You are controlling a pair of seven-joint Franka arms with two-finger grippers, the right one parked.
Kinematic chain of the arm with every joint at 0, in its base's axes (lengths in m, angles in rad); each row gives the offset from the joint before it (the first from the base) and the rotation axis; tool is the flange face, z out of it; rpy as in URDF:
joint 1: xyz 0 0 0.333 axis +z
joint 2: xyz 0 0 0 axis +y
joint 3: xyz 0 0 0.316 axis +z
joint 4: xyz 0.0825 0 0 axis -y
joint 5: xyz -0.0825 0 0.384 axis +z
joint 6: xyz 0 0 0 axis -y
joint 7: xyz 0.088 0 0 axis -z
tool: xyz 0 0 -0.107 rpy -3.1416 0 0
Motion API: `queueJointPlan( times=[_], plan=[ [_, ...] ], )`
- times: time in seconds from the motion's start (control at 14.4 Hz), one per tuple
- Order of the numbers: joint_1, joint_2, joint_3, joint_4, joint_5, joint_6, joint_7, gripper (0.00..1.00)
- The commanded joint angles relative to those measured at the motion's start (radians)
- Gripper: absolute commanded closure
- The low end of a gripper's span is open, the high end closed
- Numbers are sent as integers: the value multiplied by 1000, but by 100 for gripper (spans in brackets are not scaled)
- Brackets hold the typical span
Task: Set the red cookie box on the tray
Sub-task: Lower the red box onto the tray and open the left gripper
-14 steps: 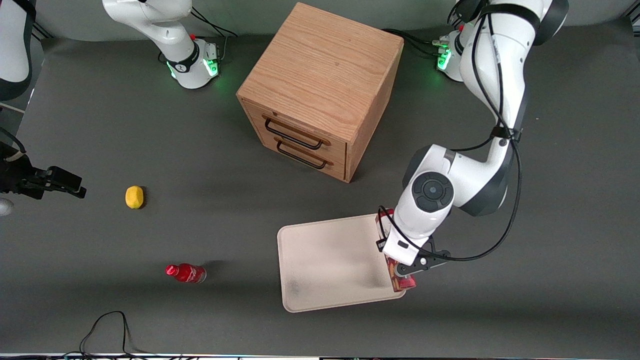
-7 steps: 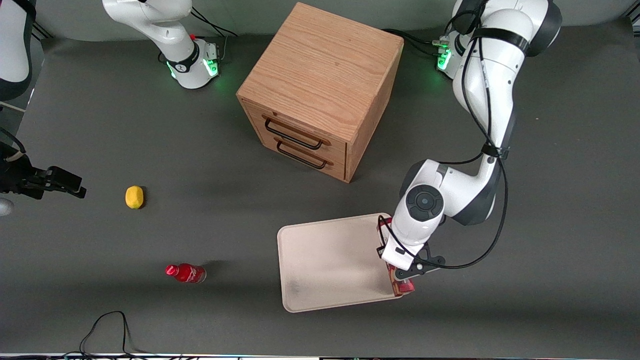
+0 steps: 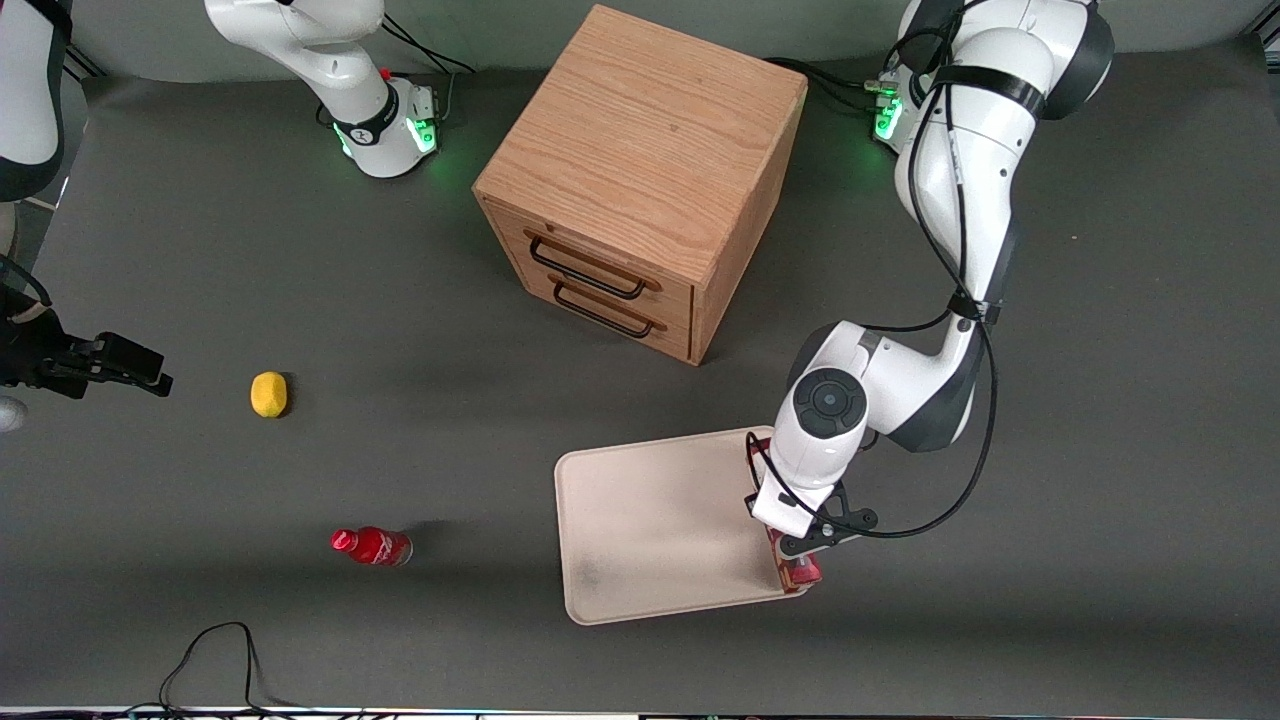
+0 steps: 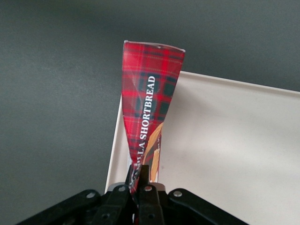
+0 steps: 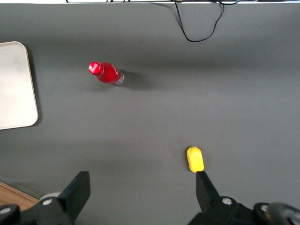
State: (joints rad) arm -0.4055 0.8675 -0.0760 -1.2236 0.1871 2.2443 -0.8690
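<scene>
pincer (image 4: 139, 180) gripping red cookie box (image 4: 151, 110) — over tray (image 4: 234, 140)

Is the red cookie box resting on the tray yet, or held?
Held: the tool pinches the red cookie box over the tray rim; contact cannot be told.

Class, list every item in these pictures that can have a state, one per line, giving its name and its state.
gripper: shut on the red cookie box, over the tray's edge toward the working arm's end.
red cookie box: gripped, partly over the tray's edge.
tray: flat on the table, nothing seen lying on it.
drawer cabinet: both drawers shut.
red bottle: standing upright.
lemon: resting on the table.
</scene>
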Motion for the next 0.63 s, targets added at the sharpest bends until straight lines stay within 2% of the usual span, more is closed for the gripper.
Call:
queueJointPlan(
  times=[0.0,0.07,0.14,0.21,0.28,0.56],
  plan=[
    [-10,-15,5,-11,23,-3,-36,100],
    [-12,-15,5,-16,25,-3,-42,96],
    [-10,-16,5,-16,26,-5,-38,60],
    [-12,-16,7,-16,26,-6,-41,13],
    [-12,-18,7,-16,26,-8,-41,0],
    [-12,-21,7,-16,26,-9,-42,0]
  ],
)
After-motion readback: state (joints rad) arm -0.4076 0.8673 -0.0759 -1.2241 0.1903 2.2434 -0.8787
